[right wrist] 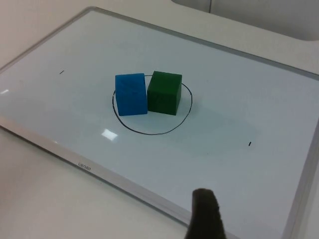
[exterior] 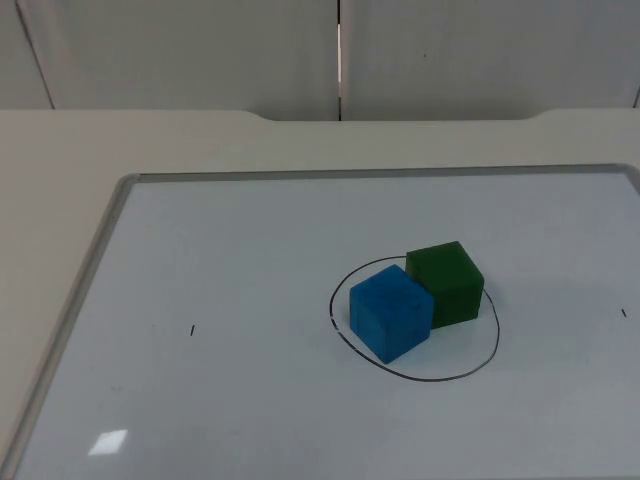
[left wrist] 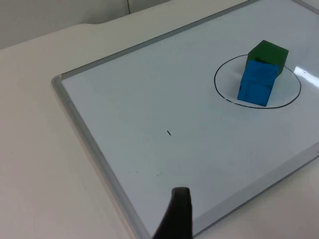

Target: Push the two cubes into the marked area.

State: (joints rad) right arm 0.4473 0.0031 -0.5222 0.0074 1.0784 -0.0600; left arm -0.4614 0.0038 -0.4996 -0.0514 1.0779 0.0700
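Observation:
A blue cube point(exterior: 391, 313) and a green cube point(exterior: 446, 282) stand touching each other inside a black hand-drawn oval point(exterior: 420, 377) on a whiteboard point(exterior: 200, 300). The blue cube's left corner sits close to the oval's line. In the left wrist view the blue cube point(left wrist: 257, 83) stands in front of the green cube point(left wrist: 269, 54), far from my left gripper point(left wrist: 177, 219), which hangs over the board's edge. My right gripper point(right wrist: 205, 216) also hangs back over the board's edge, well away from the blue cube point(right wrist: 131, 94) and green cube point(right wrist: 165, 92).
The whiteboard has a grey metal rim point(exterior: 90, 270) and lies on a cream table top point(exterior: 60, 160). Two short black marks point(exterior: 192, 330) point(exterior: 623, 313) are drawn on the board, left and right of the oval. A grey partition wall point(exterior: 200, 50) closes the back.

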